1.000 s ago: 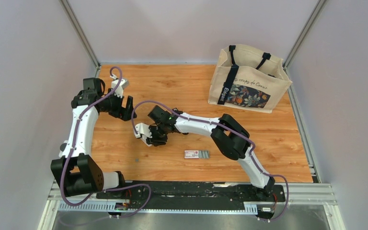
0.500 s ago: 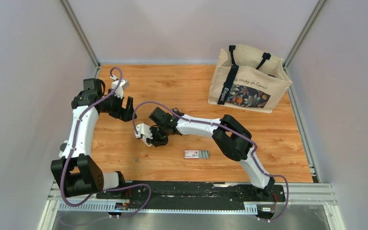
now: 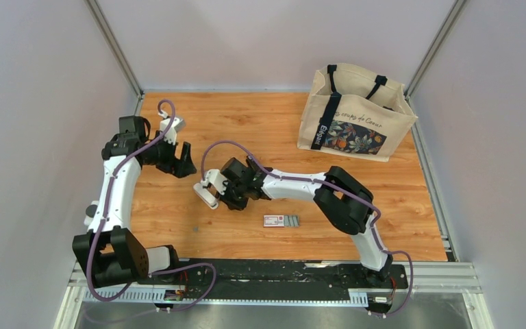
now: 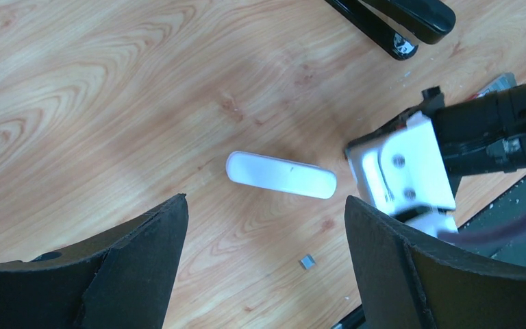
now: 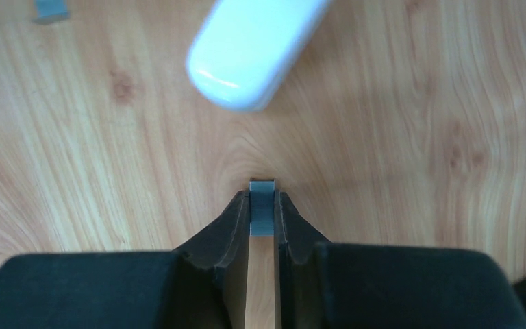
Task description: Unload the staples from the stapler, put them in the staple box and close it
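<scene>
My right gripper [image 5: 262, 197] is shut on a short grey strip of staples [image 5: 261, 216], just above the wooden table. In the top view it [image 3: 227, 199] hangs near the table's middle. A second tiny bit of staples [image 4: 307, 261] lies loose on the wood, also visible in the overhead view [image 3: 195, 229]. The black stapler [image 4: 397, 24] lies just beyond the right wrist. My left gripper [image 4: 264, 264] is open and empty, hovering above a white oblong piece [image 4: 281, 175].
A small red-and-white box [image 3: 274, 220] with a grey end lies near the front middle. A beige tote bag [image 3: 356, 113] stands at the back right. The white oblong piece [image 5: 253, 48] lies just ahead of the right fingertips.
The right gripper's jaws closed onto the staple strip, and the arm shifted a little to the right. The left gripper barely moved and stayed open.
</scene>
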`<state>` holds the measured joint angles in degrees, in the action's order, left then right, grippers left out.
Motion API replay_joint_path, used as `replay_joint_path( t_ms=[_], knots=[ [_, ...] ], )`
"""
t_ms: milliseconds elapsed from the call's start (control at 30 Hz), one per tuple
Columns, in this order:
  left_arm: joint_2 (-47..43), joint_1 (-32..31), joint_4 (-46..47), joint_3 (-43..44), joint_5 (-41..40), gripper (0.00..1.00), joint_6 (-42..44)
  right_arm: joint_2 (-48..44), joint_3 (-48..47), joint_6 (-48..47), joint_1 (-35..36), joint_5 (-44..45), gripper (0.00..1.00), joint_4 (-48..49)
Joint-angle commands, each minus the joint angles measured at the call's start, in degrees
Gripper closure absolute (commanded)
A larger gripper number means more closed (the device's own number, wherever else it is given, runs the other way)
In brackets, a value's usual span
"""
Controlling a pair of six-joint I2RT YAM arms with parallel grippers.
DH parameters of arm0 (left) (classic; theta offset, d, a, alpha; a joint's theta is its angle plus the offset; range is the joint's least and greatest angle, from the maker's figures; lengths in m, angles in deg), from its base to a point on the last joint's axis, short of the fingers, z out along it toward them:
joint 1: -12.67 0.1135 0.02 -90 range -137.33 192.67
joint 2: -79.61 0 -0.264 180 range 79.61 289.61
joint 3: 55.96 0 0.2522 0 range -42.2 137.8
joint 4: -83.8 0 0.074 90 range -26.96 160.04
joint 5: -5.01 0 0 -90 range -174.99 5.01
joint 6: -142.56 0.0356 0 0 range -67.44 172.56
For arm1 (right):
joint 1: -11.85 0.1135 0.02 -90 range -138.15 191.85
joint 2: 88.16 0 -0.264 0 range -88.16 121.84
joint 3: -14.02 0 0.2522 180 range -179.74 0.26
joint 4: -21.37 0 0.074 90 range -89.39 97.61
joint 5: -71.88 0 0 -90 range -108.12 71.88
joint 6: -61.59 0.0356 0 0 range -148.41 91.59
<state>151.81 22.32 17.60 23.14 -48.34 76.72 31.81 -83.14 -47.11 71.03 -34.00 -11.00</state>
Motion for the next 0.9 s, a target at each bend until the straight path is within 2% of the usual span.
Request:
replay_joint_path(
  t_ms=[0, 300, 667, 867],
  knots=[
    [-2.59, 0.55, -0.11, -1.09, 1.85, 0.08, 1.85, -3.41, 0.34, 16.83, 0.06, 11.99, 1.00, -5.03],
    [-3.74, 0.46, 0.15, -3.11, 1.59, 0.08, 2.29, -15.01, 6.22, 38.90, 0.15, 28.08, 1.00, -12.06],
    [-5.23, -1.56, 1.11, -5.75, -1.48, 0.08, 3.08, -32.15, 19.92, 64.56, 0.24, 35.91, 1.00, -21.55],
    [-5.06, -2.62, 1.12, -6.19, -2.19, 0.08, 3.17, -36.81, 28.37, 71.60, 1.29, 39.60, 1.00, -20.41]
  ],
)
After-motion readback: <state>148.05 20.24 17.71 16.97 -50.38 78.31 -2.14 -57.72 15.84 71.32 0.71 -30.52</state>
